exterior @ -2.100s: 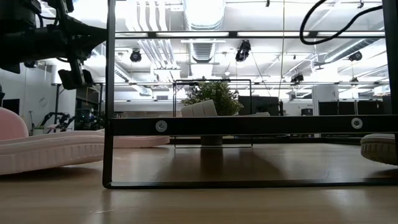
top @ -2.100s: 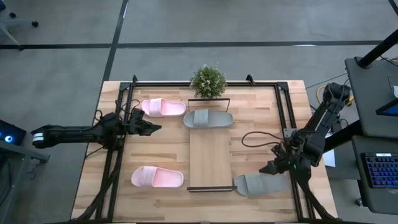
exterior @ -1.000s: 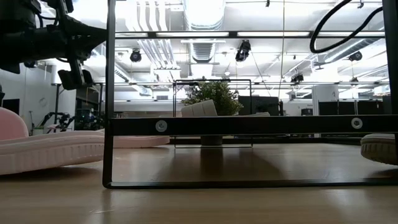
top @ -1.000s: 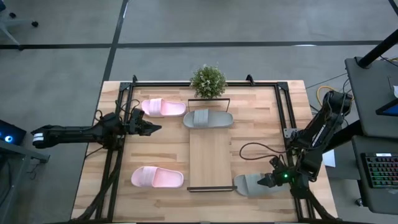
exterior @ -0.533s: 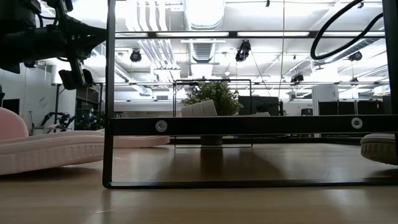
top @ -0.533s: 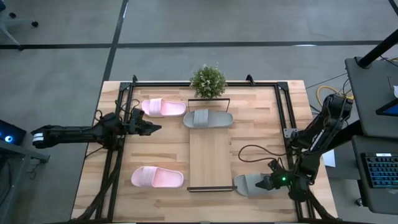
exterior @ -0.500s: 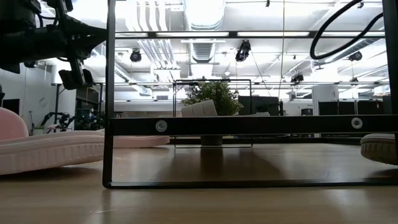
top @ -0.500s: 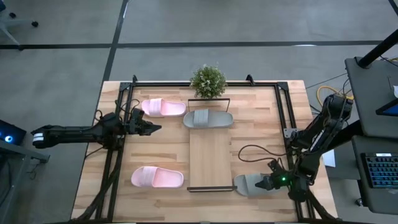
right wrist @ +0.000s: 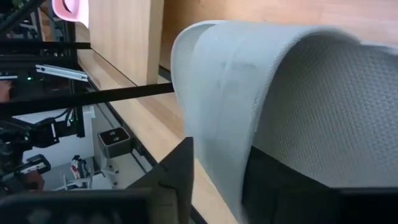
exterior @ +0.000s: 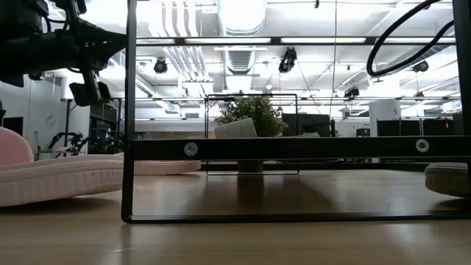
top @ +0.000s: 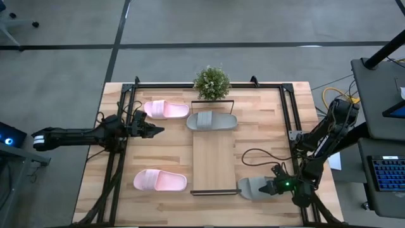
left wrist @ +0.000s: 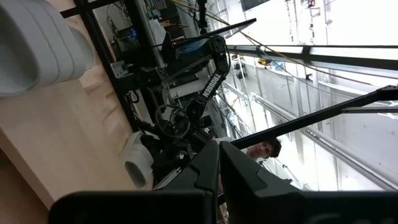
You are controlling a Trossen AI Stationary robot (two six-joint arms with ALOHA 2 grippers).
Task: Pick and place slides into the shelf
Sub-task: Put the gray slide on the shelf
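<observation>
Right gripper [top: 272, 187]: jaws closing around strap of grey slide [top: 256, 188], just off shelf [top: 214, 158] near-right corner. Left gripper [top: 152, 130]: jaws shut, empty, left of shelf. Shelf holds one grey slide [top: 211, 120] at far end. Pink slides [top: 166, 109] [top: 159, 181] left of shelf.

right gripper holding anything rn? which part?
The right gripper is closing on the grey slide beside the shelf, fingers astride its strap; a firm hold cannot be told.
</observation>
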